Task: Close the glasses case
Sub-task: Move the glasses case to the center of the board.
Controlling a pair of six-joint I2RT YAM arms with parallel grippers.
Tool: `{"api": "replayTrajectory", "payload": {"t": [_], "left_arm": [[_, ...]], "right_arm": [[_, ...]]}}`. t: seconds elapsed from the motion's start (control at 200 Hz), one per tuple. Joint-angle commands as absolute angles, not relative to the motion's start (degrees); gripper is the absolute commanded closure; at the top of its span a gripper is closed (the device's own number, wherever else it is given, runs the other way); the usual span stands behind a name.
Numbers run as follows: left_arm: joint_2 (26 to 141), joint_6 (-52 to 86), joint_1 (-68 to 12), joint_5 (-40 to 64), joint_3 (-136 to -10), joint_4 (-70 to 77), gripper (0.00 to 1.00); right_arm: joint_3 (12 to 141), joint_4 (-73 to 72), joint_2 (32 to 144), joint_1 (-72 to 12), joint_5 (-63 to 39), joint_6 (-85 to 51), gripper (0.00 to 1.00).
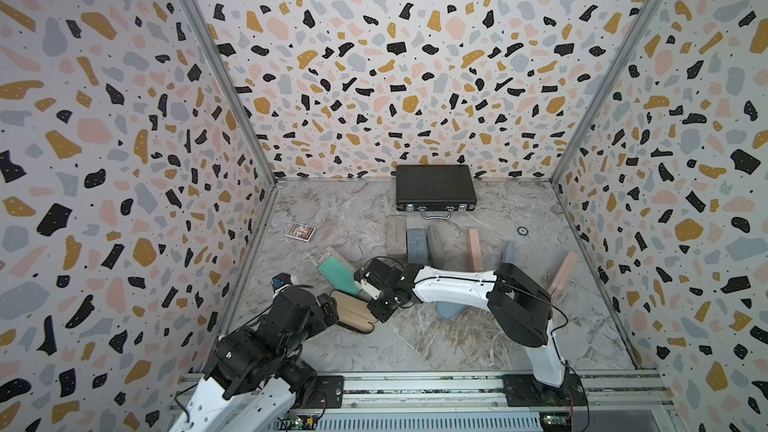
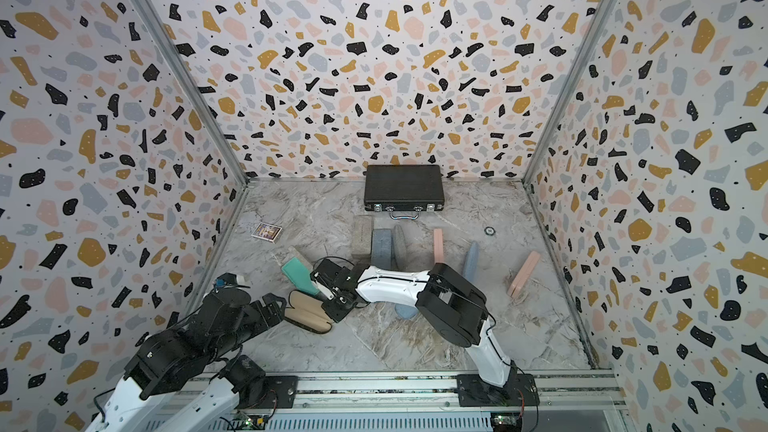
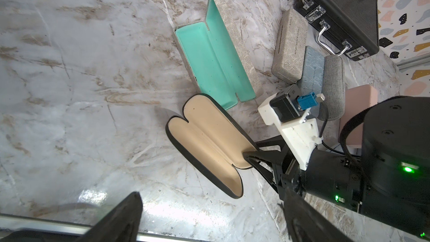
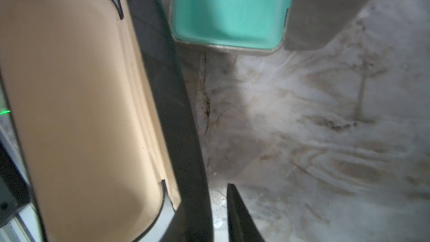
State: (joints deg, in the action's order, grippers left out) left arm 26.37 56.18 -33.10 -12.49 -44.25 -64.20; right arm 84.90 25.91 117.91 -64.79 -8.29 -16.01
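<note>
The black oval glasses case with tan lining (image 1: 353, 314) lies open on the marble-patterned tabletop (image 1: 457, 342), in the near left part, its lining facing up; the left wrist view shows it (image 3: 209, 145) with both halves spread wide. Just beside it on the far side lies a grey speckled rectangular case with teal lining (image 1: 337, 273), also open. The right gripper (image 3: 252, 152) is at the glasses case's right end, its black fingers close together on either side of the rim; whether they actually pinch the rim I cannot tell. The left gripper (image 1: 333, 310) is well above the table, off to the near left of the case, spread wide and grasping nothing. Farther back stands a row of closed cases in grey, blue and pink (image 1: 417, 246), and a black ribbed briefcase (image 1: 434, 187) rests against the far wall
</note>
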Motion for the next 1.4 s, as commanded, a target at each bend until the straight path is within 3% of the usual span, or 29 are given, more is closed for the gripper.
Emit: {"api": "replayTrajectory", "payload": {"t": [0.0, 0.511, 0.771, 1.056, 1.246, 1.392], "left_arm": [[26.69, 55.9, -32.78, -12.2, -43.37, -62.23, 0.05], [27.75, 56.54, -32.52, -8.68, -40.8, -58.51, 0.05], [28.99, 57.36, -32.52, -4.49, -38.14, -53.82, 0.05], [30.4, 58.95, -32.52, 1.82, -33.89, -47.05, 0.06], [31.11, 59.0, -32.51, 2.93, -33.01, -45.48, 0.06], [32.3, 59.15, -32.52, 4.29, -32.0, -43.44, 0.06]], "right_arm": [[84.83, 25.71, 116.15, -64.95, -8.14, -16.26, 0.8], [66.22, 25.66, 98.87, -64.95, 0.56, -23.84, 0.9], [60.34, 34.63, 91.65, -64.95, 7.11, -39.5, 0.91], [51.77, 32.43, 87.04, -64.94, 11.39, -54.51, 0.9], [50.1, 31.84, 86.53, -65.04, 12.38, -57.57, 0.86], [50.36, 31.16, 86.75, -65.6, 11.34, -57.52, 0.73]]}}
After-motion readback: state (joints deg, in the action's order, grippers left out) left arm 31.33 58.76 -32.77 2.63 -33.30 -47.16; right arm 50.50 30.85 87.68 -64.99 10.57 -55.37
